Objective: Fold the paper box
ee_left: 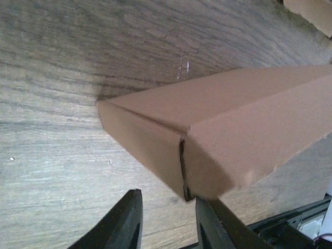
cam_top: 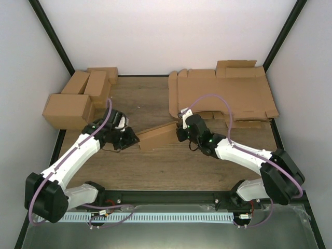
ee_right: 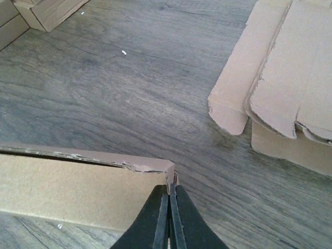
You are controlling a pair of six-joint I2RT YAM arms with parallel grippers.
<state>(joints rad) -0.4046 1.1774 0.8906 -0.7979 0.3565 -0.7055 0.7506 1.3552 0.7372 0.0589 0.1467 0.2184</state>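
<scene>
L gripper (cam_top: 129, 139), top view, sat at the left end of the plain brown closed cardboard box (cam_top: 158, 136), which lay slantwise mid-way across the wood-grain table (cam_top: 155, 166); R gripper (cam_top: 180, 132) met the box's right end. Cluster of finished brown boxes (cam_top: 78, 98) stood far left and a pile of flat brown die-cut sheets (cam_top: 223, 96) far right, both apart from the box.

Left wrist view: L gripper (ee_left: 167, 201) fingers stood narrowly apart w/ bare table (ee_left: 52, 129) between them. The box (ee_left: 249, 119) corner hung just above the finger on the view's right; contact unclear.

Right wrist view: R gripper (ee_right: 169, 188) fingers were pressed together, tips at the box (ee_right: 78, 189) end corner. Whether cardboard was pinched could not be told. The sheets (ee_right: 290, 78) lay beyond.
</scene>
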